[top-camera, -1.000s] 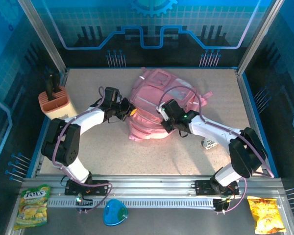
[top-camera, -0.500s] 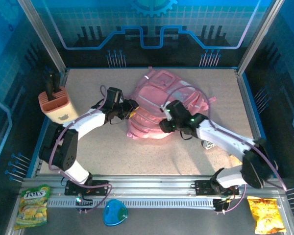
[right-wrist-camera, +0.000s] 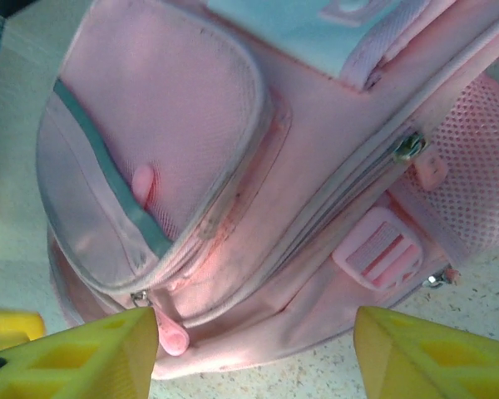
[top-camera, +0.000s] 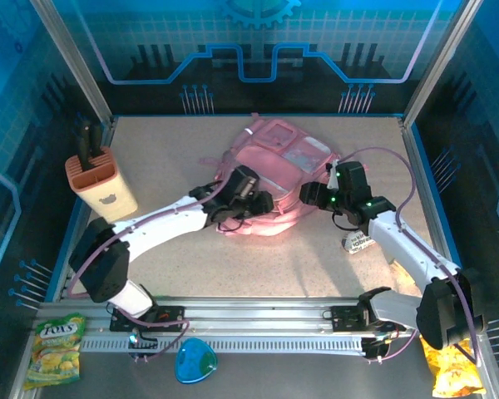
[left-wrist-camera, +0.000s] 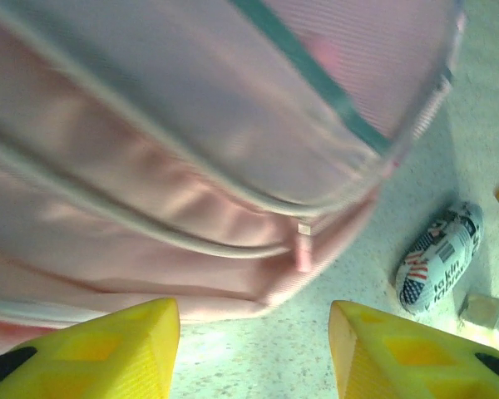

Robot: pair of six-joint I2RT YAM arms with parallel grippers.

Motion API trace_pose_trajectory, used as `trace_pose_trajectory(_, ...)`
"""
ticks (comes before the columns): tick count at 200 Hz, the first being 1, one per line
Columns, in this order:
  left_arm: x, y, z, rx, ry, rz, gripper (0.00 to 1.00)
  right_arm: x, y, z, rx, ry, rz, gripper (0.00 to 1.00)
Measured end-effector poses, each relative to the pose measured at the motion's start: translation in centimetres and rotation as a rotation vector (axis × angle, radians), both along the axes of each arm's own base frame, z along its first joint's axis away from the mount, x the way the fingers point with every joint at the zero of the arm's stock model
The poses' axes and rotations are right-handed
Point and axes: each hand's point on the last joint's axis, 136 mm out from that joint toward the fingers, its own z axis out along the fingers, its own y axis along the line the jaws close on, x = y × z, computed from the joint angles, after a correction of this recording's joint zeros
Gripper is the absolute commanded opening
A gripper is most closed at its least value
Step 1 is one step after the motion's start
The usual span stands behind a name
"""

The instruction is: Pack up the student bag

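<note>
This was a robotics lab cell, not a lived-in room: aluminium posts framed blue printed wall panels with a gear motif and circuit lines, standing beyond the left gripper and the right gripper. Beneath both grippers lay a speckled tabletop, and nearer than them ran a slotted metal rail carrying both arm bases. A knife block stood well left of the left gripper, like a staged prop.
</note>
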Motion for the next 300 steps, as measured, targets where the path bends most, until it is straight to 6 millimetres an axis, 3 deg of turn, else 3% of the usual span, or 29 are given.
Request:
trace_pose_trajectory(25, 0.0, -3.6, -0.1, 0.060, -0.040, -0.058, 0.45, 0.5, -0.2, 0.1, 0.071, 0.023, -0.037, 0.66)
trace_pose_trajectory(46, 0.4, -4.7, -1.2, 0.114, -0.048, -0.069, 0.41, 0.6, -0.1, 0.0, 0.110, 0.038, -0.052, 0.66)
trace_pose_trajectory(98, 1.2, -3.6, -3.4, 0.225, -0.044, -0.029, 0.39, 0.8, 0.1, -0.1, 0.159, 0.056, -0.065, 0.65)
trace_pose_trajectory(133, 1.6, -3.7, -3.5, 0.239, -0.056, -0.026, 0.26, 0.8, 0.3, -0.1, 0.176, 0.065, -0.065, 0.62)
trace_pose_trajectory(178, 2.4, -4.2, -3.5, 0.251, -0.072, -0.027, 0.19, 1.1, 1.0, -0.5, 0.226, 0.086, -0.064, 0.54)
trace_pose_trajectory(217, 2.4, -4.2, -4.1, 0.264, -0.065, -0.028, 0.00, 1.7, 1.8, -1.9, 0.299, 0.151, -0.095, 0.49)
trace_pose_trajectory(258, 2.4, -4.2, -4.1, 0.268, -0.069, -0.036, 0.00, 2.8, 3.0, -4.6, 0.320, 0.253, -0.112, 0.43)
trace_pose_trajectory(300, 2.6, -3.6, -4.2, 0.285, -0.090, -0.046, 0.00, 3.9, 3.7, -4.3, 0.320, 0.260, -0.109, 0.36)
